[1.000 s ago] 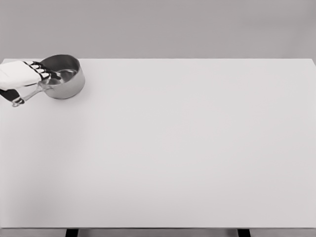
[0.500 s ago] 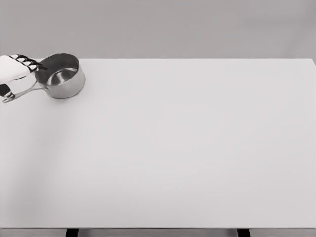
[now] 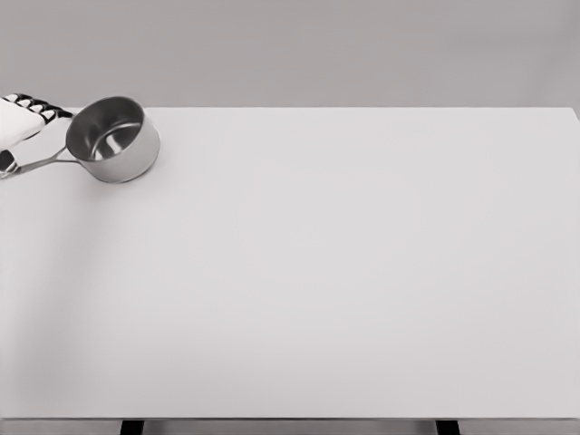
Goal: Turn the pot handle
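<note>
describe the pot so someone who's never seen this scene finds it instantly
Start with the wide white table that fills most of the head view, then go to its far left corner. There stands a small shiny steel pot, open side up, its thin handle pointing left toward the left hand at the picture's edge. It is the only object on the table, and the only metallic one.

1. A small steel pot (image 3: 113, 139) stands upright at the far left corner of the white surface (image 3: 344, 272), its open mouth showing a shiny inside.
2. Its thin handle (image 3: 41, 162) runs out to the left, sloping slightly down toward the picture's edge.
3. The left hand (image 3: 16, 127), white with dark finger joints, sits at the left edge over the handle's outer end; its fingers (image 3: 41, 107) reach toward the pot's rim, their grip on the handle unclear.
</note>
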Tool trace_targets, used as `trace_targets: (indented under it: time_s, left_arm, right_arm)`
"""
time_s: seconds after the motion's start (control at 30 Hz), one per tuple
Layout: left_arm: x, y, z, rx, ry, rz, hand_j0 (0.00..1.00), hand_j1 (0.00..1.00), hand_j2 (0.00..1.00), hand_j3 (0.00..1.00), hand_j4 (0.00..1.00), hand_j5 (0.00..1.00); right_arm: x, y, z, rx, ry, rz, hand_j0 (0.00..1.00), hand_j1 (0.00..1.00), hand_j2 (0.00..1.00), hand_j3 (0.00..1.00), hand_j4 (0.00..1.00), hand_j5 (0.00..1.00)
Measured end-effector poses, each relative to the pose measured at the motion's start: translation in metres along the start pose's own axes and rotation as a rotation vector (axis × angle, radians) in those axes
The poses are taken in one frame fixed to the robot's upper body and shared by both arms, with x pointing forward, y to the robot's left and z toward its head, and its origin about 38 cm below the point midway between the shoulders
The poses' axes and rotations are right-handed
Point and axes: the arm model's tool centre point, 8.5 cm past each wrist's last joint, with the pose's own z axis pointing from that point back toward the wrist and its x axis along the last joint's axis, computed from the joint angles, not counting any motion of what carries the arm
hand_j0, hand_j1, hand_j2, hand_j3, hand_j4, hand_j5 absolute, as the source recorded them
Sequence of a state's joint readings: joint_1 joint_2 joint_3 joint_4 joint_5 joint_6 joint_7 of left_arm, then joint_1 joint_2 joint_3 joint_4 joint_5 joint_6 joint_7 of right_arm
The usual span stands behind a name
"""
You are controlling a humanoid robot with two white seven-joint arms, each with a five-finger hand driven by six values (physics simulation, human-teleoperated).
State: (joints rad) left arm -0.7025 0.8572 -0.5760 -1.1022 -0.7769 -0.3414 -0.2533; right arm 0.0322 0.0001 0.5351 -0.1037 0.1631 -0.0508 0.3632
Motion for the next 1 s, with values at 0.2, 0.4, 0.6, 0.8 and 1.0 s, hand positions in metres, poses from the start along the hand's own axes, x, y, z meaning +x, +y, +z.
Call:
trace_targets:
  time_s: [0.2,0.4,0.6,0.8,1.0]
  left_arm:
    - [-0.006,-0.002,-0.007,0.024,0.051,0.009,1.00,1.00,1.00,1.00,1.00,1.00]
    - [-0.012,-0.004,-0.013,0.045,0.095,0.028,1.00,1.00,1.00,1.00,1.00,1.00]
    - [-0.010,-0.008,-0.021,0.057,0.143,0.030,1.00,1.00,1.00,1.00,1.00,1.00]
    - [-0.011,-0.007,-0.026,0.088,0.166,0.040,1.00,1.00,1.00,1.00,1.00,1.00]
    - [-0.020,0.006,-0.023,0.120,0.178,0.044,1.00,1.00,1.00,1.00,1.00,1.00]
  right_arm:
    - [0.000,0.000,0.000,0.000,0.000,0.000,1.00,1.00,1.00,1.00,1.00,1.00]
    - [0.000,0.000,0.000,0.000,0.000,0.000,1.00,1.00,1.00,1.00,1.00,1.00]
    - [0.000,0.000,0.000,0.000,0.000,0.000,1.00,1.00,1.00,1.00,1.00,1.00]
    - [0.000,0.000,0.000,0.000,0.000,0.000,1.00,1.00,1.00,1.00,1.00,1.00]
    - [0.000,0.000,0.000,0.000,-0.001,0.000,1.00,1.00,1.00,1.00,1.00,1.00]
